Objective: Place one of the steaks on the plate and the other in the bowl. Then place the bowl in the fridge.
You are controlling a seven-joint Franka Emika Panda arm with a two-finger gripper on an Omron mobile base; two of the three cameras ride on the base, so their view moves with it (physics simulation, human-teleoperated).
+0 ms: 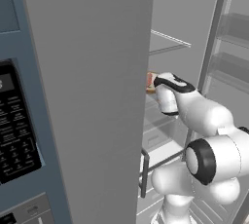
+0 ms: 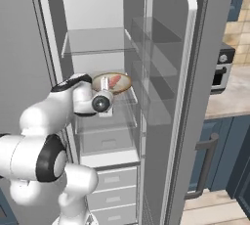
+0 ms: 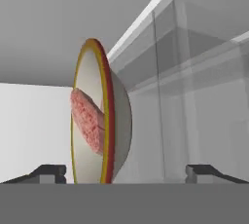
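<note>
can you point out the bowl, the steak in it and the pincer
bowl (image 2: 123, 88), right base view, on its tan rim at the right
steak (image 3: 87, 121), hand view, on the pink meat inside the bowl
pincer (image 3: 126, 172), hand view, midway between the two dark finger tips

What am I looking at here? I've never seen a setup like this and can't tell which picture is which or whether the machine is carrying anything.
It is a computer-rendered kitchen with a white robot arm reaching into an open fridge. Two pictures come from cameras on the robot's base, behind the arm to its left and right. The third comes from a camera on its hand, so it looks tilted. A bowl with a steak in it sits on a glass fridge shelf. The pincer is open, its tips standing apart on either side of the bowl, so nothing is held.
</note>
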